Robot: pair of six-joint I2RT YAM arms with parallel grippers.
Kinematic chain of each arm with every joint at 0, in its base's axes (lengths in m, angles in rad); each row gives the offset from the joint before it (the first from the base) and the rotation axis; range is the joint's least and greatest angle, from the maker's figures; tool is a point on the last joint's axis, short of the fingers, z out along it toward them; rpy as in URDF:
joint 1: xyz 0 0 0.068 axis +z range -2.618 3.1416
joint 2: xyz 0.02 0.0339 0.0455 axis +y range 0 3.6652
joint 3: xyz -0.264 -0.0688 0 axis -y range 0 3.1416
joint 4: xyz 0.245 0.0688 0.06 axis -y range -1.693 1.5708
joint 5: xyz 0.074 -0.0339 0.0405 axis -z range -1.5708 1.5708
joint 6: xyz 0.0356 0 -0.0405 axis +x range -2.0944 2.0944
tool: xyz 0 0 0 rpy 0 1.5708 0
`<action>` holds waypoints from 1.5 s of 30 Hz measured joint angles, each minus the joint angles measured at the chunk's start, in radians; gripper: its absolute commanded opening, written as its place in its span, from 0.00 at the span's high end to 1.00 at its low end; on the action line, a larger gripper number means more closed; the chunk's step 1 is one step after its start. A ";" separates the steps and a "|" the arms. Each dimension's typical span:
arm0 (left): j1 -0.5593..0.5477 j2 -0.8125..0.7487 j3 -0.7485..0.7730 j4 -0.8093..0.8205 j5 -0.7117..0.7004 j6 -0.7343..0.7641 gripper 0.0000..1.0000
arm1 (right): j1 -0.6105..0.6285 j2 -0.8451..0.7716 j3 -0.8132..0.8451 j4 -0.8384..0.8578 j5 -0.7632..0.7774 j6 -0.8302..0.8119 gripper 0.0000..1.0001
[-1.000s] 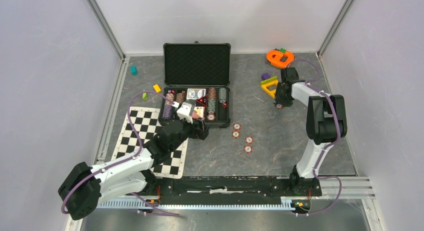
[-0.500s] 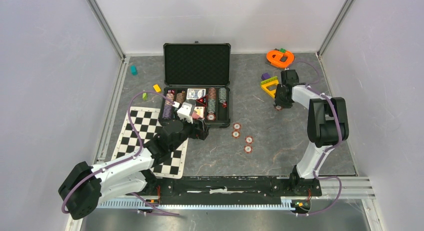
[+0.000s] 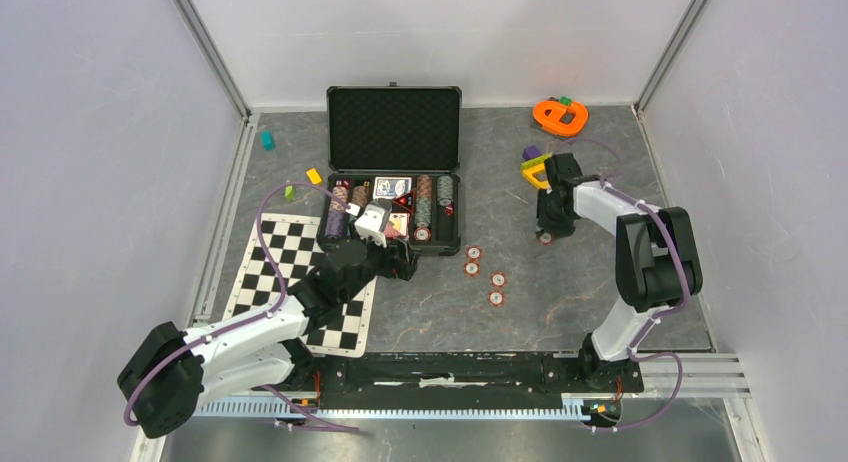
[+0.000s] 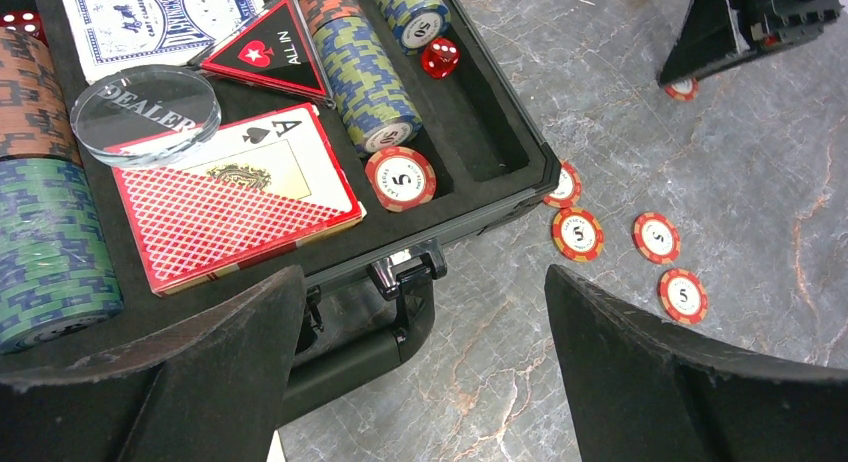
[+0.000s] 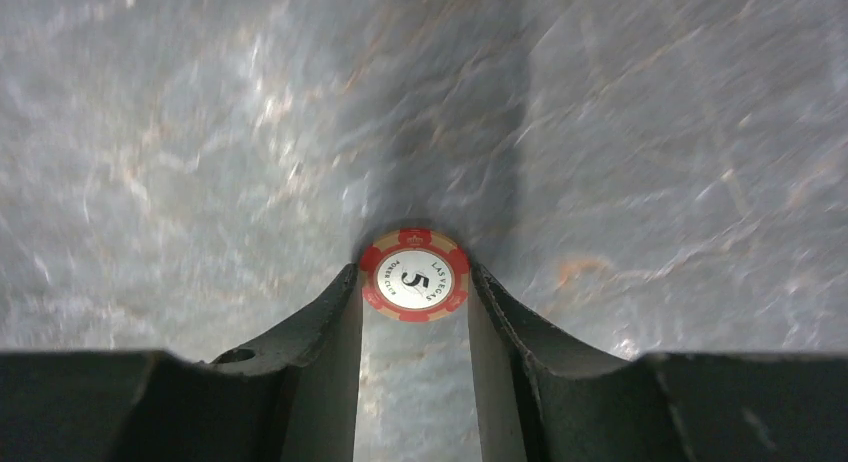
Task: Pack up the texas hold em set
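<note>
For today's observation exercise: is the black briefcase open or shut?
Open. The briefcase has its foam-lined lid back, chip stacks showing inside.

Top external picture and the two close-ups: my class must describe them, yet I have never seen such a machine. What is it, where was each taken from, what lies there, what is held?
Two robot arms, the left arm and the right arm, are bolted at the table's near edge. The wide picture looks down from above; each close-up comes from a camera on one wrist. On the table: an open black case with chip stacks and cards, four loose chips, a checkered mat and plastic toys. The left fingers stand open and empty near the case's handle. The right fingers pinch one red-white chip.
</note>
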 measured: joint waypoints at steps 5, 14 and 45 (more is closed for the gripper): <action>0.000 0.012 0.000 0.000 0.000 0.000 0.05 | 0.081 -0.045 -0.016 -0.098 -0.010 0.001 1.00; 0.000 0.032 0.000 0.000 0.002 0.000 0.05 | 0.181 -0.153 -0.009 -0.155 -0.024 0.007 0.82; -0.017 0.061 0.037 -0.020 0.051 0.002 0.02 | 0.460 -0.107 -0.079 0.170 -0.152 -0.279 0.08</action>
